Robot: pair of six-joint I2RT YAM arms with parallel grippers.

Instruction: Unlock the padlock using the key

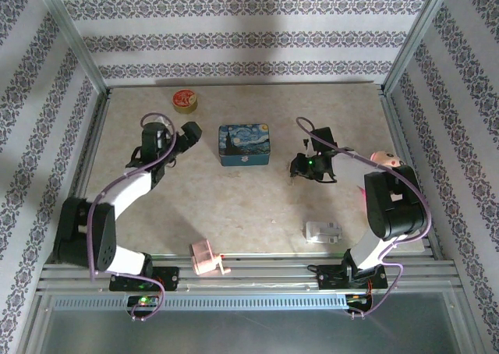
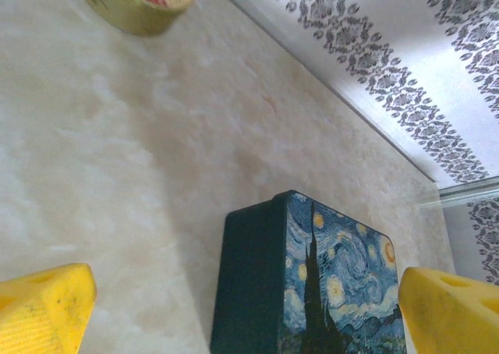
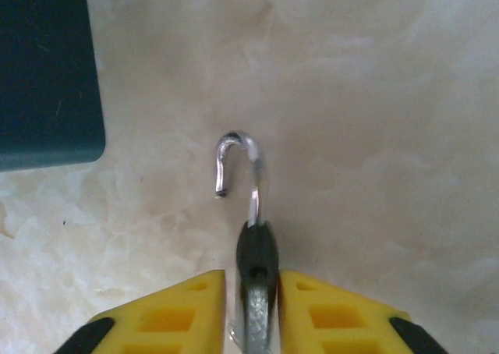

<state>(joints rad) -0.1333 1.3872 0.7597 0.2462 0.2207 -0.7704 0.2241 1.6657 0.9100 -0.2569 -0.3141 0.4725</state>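
Observation:
The padlock point(image 3: 257, 280) stands on edge on the marble tabletop between the yellow fingers point(image 3: 168, 315) of my right gripper point(image 3: 251, 307). Its dark body points toward the camera. Its silver shackle point(image 3: 238, 155) is swung up, with the free end out of the body. The jaws stand slightly apart: the right finger touches the body and a thin gap shows on the left. The key is hidden. In the top view my right gripper point(image 1: 300, 167) sits right of the blue tin. My left gripper point(image 2: 249, 307) is wide open, holds nothing, and hovers left of the tin.
A blue painted tin point(image 1: 244, 144) sits mid-table between the arms, also in the left wrist view as the tin point(image 2: 327, 292). A round gold tin point(image 1: 185, 100) lies at the back left. A pink object point(image 1: 209, 258) and a white object point(image 1: 323, 231) lie near the front edge.

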